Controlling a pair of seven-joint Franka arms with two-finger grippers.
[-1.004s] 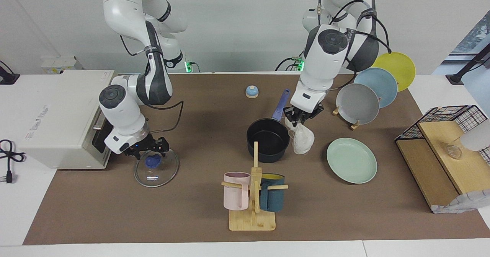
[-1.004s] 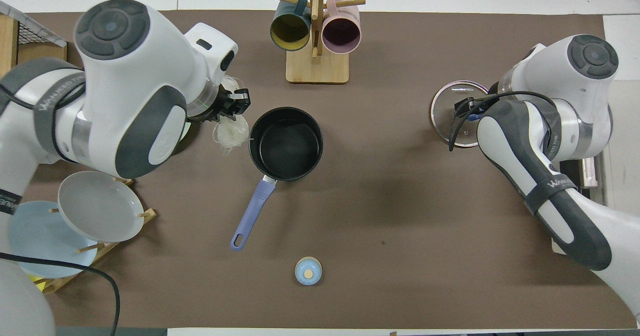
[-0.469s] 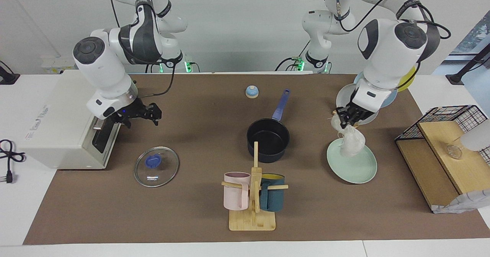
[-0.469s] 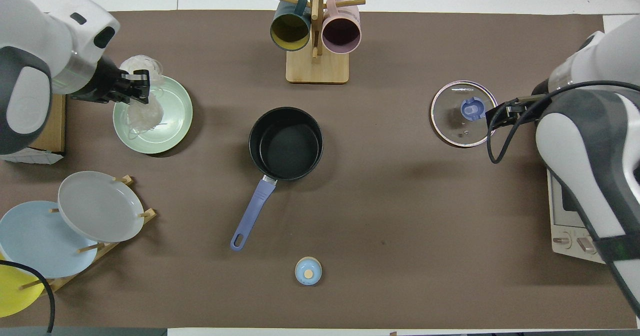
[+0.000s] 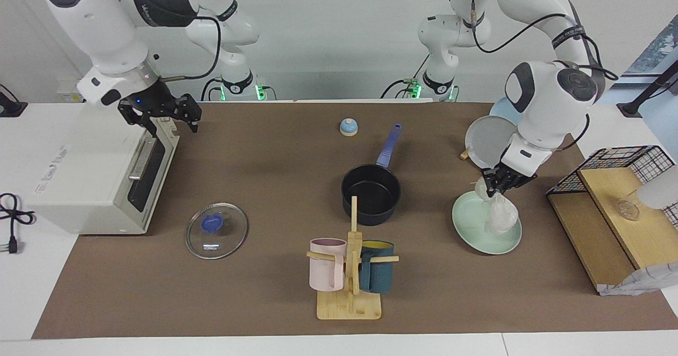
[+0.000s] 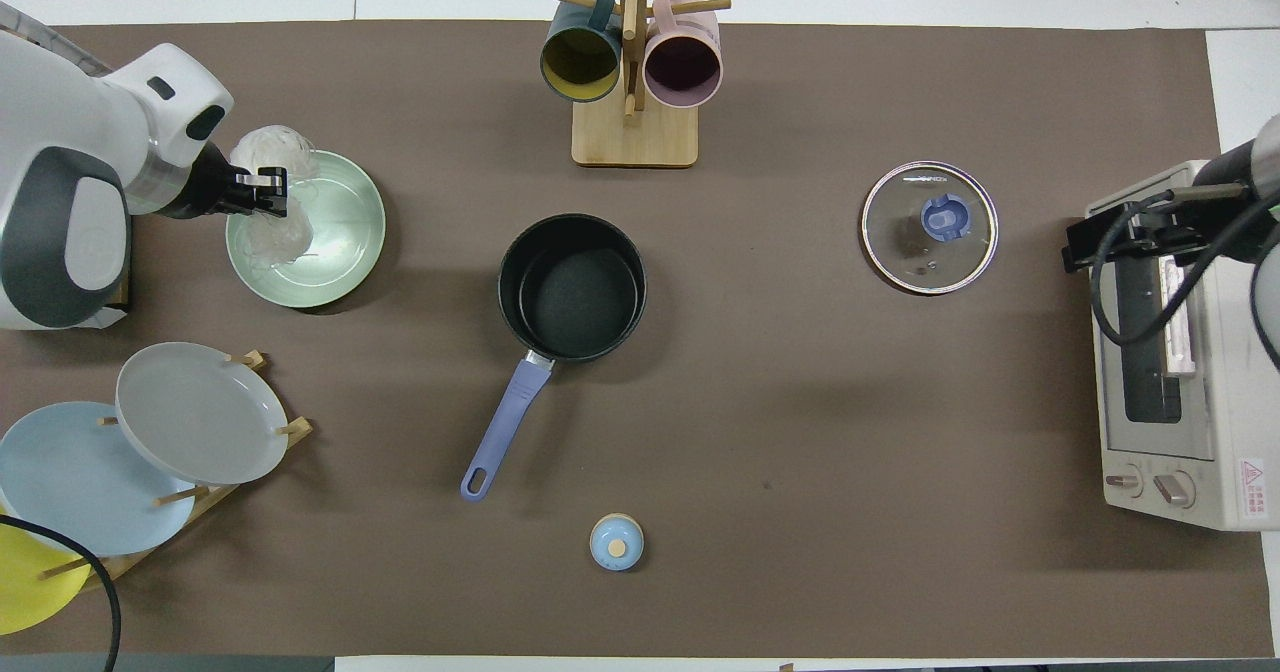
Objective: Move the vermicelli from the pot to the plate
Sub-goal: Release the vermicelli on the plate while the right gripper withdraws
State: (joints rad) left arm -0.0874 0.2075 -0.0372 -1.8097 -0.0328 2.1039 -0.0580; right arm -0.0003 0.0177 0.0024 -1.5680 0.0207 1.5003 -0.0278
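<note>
The left gripper hangs over the plate, its fingers pressed together on the pinched middle of the vermicelli. The bundle droops from that grip, and its lower end hangs in the air above the mint-green plate, at the rim toward the left arm's end of the desk.

The right gripper is raised over the toaster oven at the right arm's end, fingers spread wide, holding nothing.

The pot stands empty near the middle of the desk, its blue-purple handle pointing toward the robots.

By count: one pot, one bundle of vermicelli and one mint plate. One glass lid lies flat on the desk, well apart from the pot. One wooden mug stand carries two mugs, a pink mug and a dark teal mug. One plate rack holds three plates: grey, light blue and yellow. One small blue bell sits near the robots.
</note>
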